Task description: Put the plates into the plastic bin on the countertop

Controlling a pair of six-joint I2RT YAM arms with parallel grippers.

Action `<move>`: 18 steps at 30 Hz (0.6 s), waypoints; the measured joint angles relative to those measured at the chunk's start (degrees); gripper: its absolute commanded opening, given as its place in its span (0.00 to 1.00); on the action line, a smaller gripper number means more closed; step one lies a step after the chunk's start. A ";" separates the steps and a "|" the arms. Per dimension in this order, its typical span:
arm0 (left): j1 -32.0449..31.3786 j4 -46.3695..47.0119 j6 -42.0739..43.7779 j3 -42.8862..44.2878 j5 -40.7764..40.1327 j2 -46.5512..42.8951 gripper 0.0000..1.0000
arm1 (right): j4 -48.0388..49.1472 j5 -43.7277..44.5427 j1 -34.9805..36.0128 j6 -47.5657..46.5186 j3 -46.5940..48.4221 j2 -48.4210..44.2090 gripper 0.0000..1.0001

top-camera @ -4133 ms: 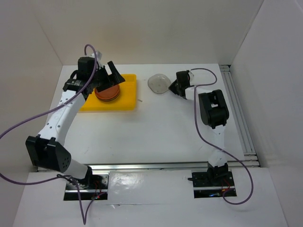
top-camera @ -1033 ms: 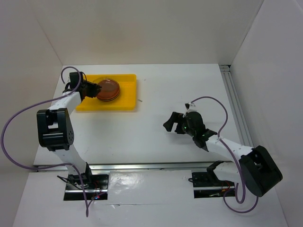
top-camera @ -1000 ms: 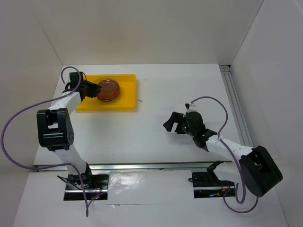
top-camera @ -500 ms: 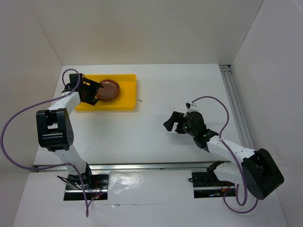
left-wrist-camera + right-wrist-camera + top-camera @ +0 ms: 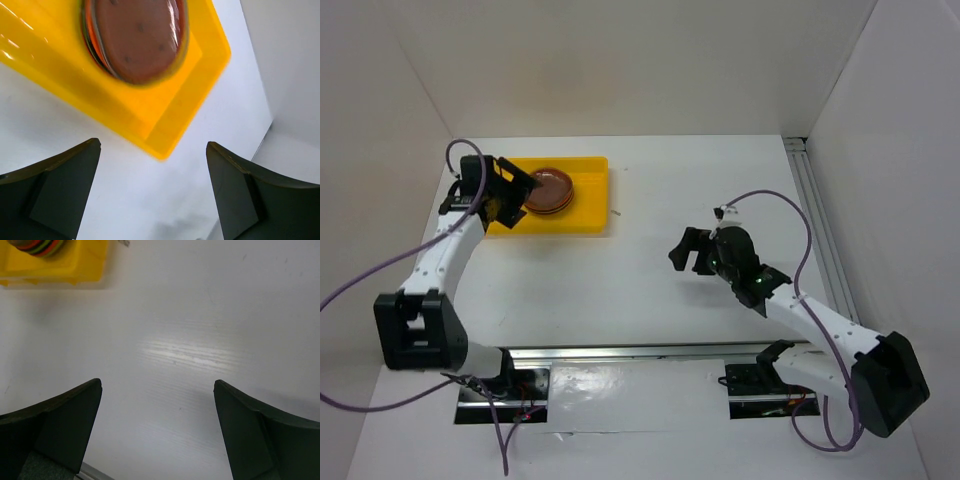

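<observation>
Countertop (image 5: 620,290): one yellow bin (image 5: 588,208) at the far left corner; one stack of plates (image 5: 549,189) inside it, number in the stack not readable, speckled one on top; two grippers, left gripper (image 5: 523,200) and right gripper (image 5: 687,255).

The plates (image 5: 549,188) lie stacked inside the plastic bin (image 5: 585,215), far left.
</observation>
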 measured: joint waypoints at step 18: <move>-16.26 -19.26 22.38 -14.75 -2.34 -48.72 1.00 | -29.97 14.86 4.55 -7.34 24.11 -13.94 1.00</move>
